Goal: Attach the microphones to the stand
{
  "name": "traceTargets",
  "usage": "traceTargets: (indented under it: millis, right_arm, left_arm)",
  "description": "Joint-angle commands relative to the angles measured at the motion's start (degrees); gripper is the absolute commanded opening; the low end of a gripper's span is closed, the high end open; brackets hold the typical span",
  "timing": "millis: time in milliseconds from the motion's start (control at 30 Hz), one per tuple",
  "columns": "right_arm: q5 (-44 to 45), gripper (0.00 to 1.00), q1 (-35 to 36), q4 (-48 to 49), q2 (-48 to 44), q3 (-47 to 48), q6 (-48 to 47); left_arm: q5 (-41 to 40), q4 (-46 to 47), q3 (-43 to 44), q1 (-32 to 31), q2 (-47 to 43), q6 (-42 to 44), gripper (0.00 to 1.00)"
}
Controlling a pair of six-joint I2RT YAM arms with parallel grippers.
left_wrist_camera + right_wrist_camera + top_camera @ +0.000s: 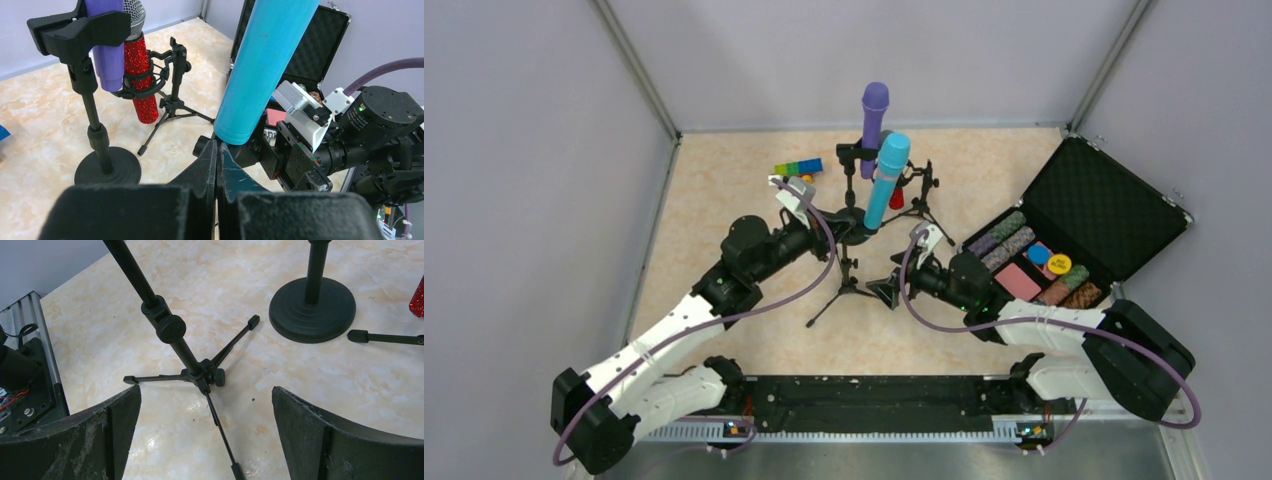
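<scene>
The light-blue microphone stands tilted on the near tripod stand; its lower end hangs just above my left gripper, which is shut with nothing visible between the jaws. The purple microphone sits in the clip of the round-base stand. The glittery red microphone hangs in the shock mount of the far tripod stand. My right gripper is open and empty, low over the table, facing the near tripod's base and pole.
An open black case with poker chips lies at the right. A row of coloured blocks sits behind the stands. The round stand base and a far tripod leg lie just beyond my right gripper. Grey walls enclose the table.
</scene>
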Motion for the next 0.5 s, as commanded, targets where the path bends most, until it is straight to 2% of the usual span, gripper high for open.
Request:
traceTargets:
  millis: [0,467]
  right_arm:
    - [-0.3,0.99,-0.7,2.2,-0.1,2.8,-0.6]
    - [-1.1,0.99,-0.8,2.0,-0.5,3.5,-1.0]
  left_arm:
    - [-6.1,-28.9,-7.4,-0.3,6.6,-1.6,0.0]
    - [-10.8,-36.4,-4.6,-2.0,6.3,-4.2,0.0]
